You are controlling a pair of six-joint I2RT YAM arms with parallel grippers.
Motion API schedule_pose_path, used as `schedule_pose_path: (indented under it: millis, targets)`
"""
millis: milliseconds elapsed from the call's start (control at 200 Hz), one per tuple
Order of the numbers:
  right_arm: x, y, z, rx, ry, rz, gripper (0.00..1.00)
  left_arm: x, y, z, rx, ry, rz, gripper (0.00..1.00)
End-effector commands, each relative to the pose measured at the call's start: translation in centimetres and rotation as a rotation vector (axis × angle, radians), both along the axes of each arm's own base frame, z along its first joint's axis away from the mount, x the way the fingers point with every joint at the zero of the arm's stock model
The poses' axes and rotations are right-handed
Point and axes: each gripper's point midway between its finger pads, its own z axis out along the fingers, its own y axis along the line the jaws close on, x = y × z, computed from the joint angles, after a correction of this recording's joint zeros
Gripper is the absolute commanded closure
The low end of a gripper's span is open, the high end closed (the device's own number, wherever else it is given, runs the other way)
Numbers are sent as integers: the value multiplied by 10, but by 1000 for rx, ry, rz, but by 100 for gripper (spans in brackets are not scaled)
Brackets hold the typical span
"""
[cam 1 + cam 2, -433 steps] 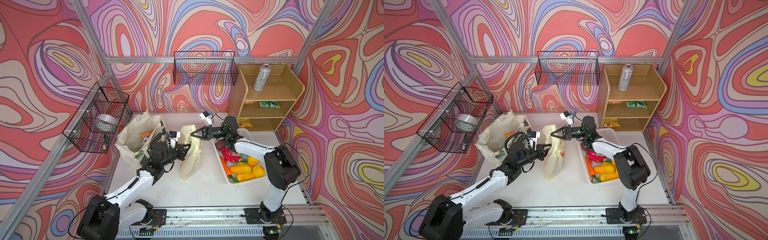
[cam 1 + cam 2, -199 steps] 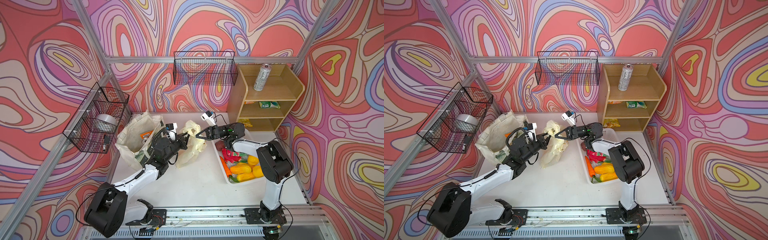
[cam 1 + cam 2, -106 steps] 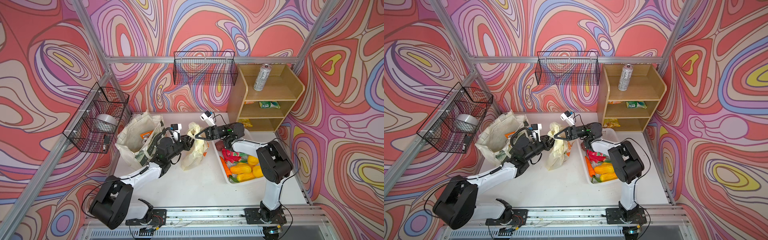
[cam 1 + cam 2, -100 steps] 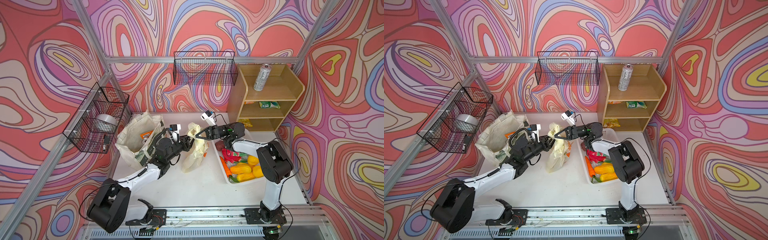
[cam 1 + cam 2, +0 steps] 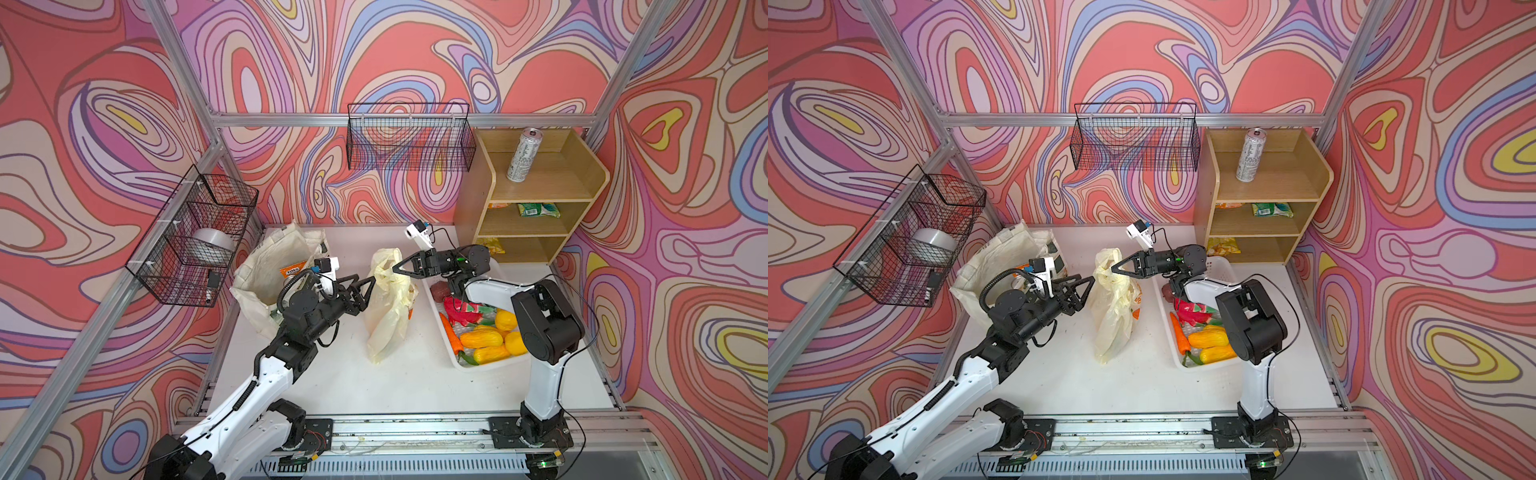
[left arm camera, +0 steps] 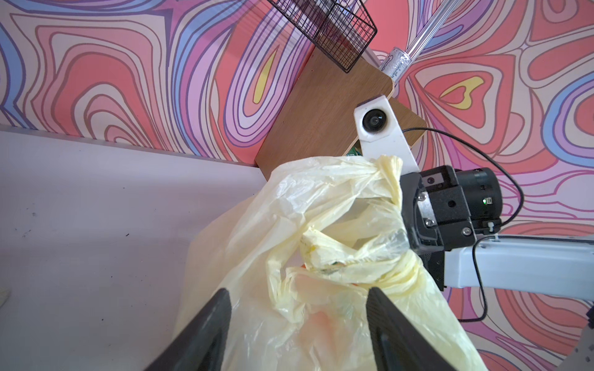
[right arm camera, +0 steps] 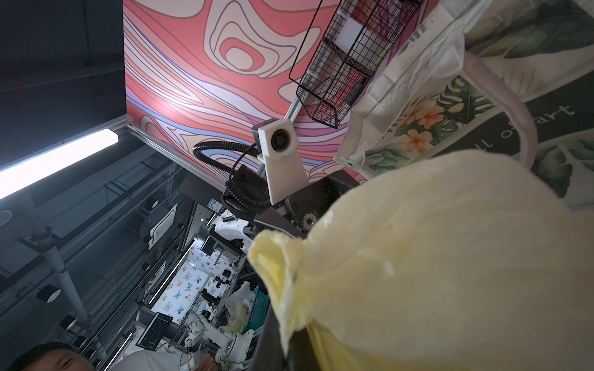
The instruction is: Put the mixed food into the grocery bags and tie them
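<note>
Left pincer (image 5: pixel 368 293) apart beside yellow bag (image 5: pixel 388 320); right pincer (image 5: pixel 397 270) clamped on its top. Seems tying step. Next: grip other side, pull tight.

The plastic bag (image 5: pixel 388 316) is pale yellow, the tote (image 7: pixel 434 96) cream with green leaves.

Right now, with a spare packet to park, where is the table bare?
Bare: the front strip of table between plastic bag, white basket and front rail; a smaller back strip between tote and shelf. Crowded: the basket, heaped with toy food.
</note>
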Motion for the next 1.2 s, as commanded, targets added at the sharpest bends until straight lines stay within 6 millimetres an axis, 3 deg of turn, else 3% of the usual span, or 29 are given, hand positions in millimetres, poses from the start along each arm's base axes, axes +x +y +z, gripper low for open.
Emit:
schedule_pose_path:
  millis: [0,280,511,841,1197]
  targets:
    - [0,0,5,26,-43,-11,100,4,-8,5,0,13,-42,28]
    - [0,0,3,27,-41,-14,100,18,-23,28,-137,-37,-89,24]
    - [0,0,3,27,-42,-16,100,24,-34,34,-234,-43,-142,24]
    - [2,0,-3,25,-30,-21,100,16,-37,40,-306,-54,-192,48]
    - [6,2,-8,27,-15,-33,100,3,-35,41,-319,-36,-216,59]
